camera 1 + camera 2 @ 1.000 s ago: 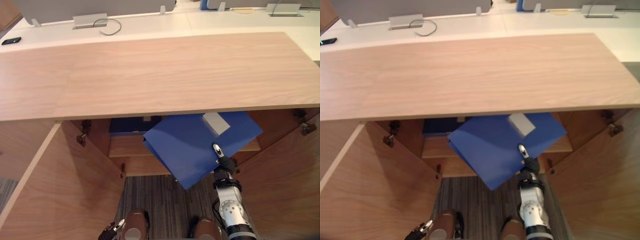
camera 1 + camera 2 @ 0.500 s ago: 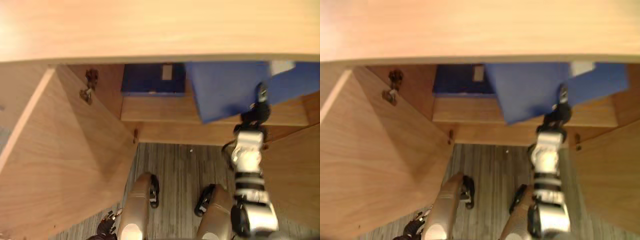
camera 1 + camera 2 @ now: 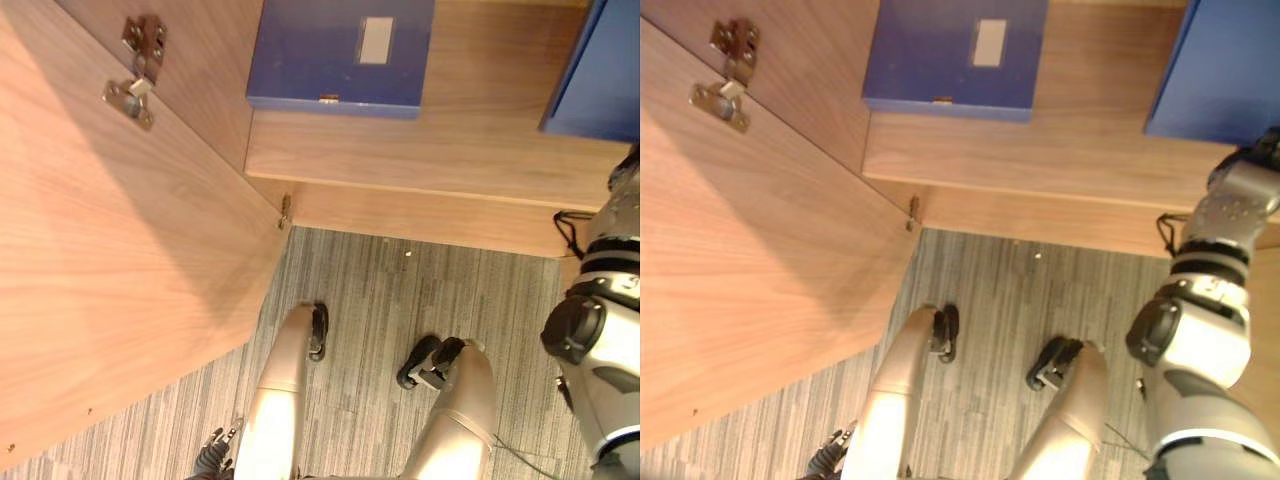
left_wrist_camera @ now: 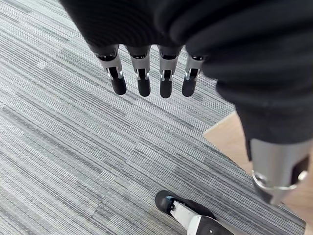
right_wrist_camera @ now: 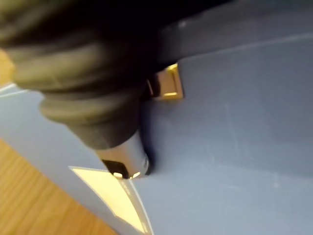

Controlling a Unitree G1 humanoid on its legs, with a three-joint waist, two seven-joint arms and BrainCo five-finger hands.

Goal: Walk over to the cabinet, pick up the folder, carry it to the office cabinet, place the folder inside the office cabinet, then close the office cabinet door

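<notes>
We are looking at a light-brown wooden shelf board (image 3: 420, 150) running across the top of the frame. A flat dark-blue rectangular folder (image 3: 330, 55) is lying on it at upper centre, its pale label (image 3: 376, 40) facing up. At the upper right a second blue folder (image 3: 1225, 65) is overlapping the shelf; we are unable to tell whether it is touching. Below, grey striped carpet floor (image 3: 370, 290) is spreading across the lower middle.

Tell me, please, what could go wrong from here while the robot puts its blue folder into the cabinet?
1. The right hand pinches the carried folder with no help from the open left hand; it may tilt or slip.
2. Another blue folder already lies on the shelf; the carried one could knock it.
</notes>
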